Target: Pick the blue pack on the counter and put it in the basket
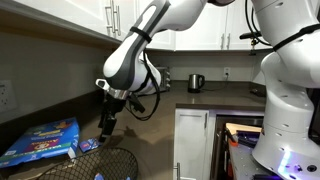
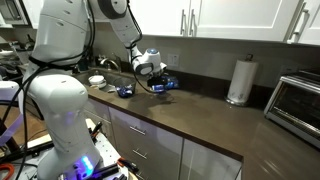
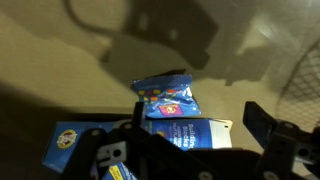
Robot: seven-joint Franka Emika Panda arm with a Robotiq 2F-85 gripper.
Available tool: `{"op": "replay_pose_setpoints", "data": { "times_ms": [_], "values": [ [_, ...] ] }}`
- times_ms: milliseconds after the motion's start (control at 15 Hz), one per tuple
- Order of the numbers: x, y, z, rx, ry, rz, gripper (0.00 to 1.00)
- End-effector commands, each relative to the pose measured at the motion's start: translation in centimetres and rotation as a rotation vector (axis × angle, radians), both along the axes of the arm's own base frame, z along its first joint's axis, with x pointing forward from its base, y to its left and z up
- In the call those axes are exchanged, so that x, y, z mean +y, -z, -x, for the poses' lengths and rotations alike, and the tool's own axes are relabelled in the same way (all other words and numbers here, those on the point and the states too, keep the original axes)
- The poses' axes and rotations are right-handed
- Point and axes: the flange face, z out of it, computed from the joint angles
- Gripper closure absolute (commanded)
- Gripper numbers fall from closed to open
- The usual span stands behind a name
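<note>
Pincer: in an exterior view it (image 1: 107, 128) is hung fingers-down from the arm (image 1: 135, 60), above the bench and clear of it. In the wrist view (image 3: 185, 140) its dark fingers (image 3: 268, 125) are spread wide, and nothing is gripped between them.

Pack: a small crinkled blue packet (image 3: 166, 97) is laid on the bench. In the wrist view it is seen ahead of the spread fingers, in line with the gap and untouched. In an exterior view (image 1: 88, 146) it is found just right of the box and below the pincer.

Box: a large flat blue box with colourful print (image 1: 40, 140) is laid on the bench at the left of that view. In the wrist view a blue printed face (image 3: 190, 131) is seen on the near side of the pack (whether the two touch cannot be told).

Basket: black wire mesh (image 1: 108, 164) is set at the near edge of an exterior view, close beside the pack, which is outside it. A slice of the mesh is caught at the right edge of the wrist view (image 3: 300, 95).

Bench: a dark, smooth top (image 1: 225, 100) is carried on white cabinets.

Kettle: it (image 1: 196, 82) is stood far back on the bench, by the wall.

Paper roll: it (image 2: 238, 80) is stood upright on the bench, well to the right of the pincer in an exterior view.
</note>
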Motion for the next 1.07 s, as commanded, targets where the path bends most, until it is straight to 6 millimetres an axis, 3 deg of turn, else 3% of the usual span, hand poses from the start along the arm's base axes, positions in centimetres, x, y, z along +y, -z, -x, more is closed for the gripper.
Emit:
{"op": "replay_pose_setpoints", "data": {
  "times_ms": [0,133,200,267,333,400,467,667,1000],
  "values": [
    [0.6,1.4,-2.1,-0.063,-0.034,0.030,0.00],
    [0.7,1.7,-3.0,-0.075,-0.038,0.031,0.00],
    [0.8,1.7,-3.5,-0.075,-0.040,0.025,0.15],
    [0.7,1.7,-4.0,-0.079,-0.042,0.026,0.20],
    [0.7,1.6,-4.5,-0.084,-0.044,0.026,0.06],
    [0.6,1.6,-4.9,-0.088,-0.046,0.024,0.05],
    [0.5,1.6,-5.3,-0.091,-0.046,0.025,0.12],
    [0.3,1.8,-6.2,-0.086,-0.043,0.023,0.02],
    [-0.3,2.6,-6.6,-0.008,-0.032,0.005,0.00]
  ]
}}
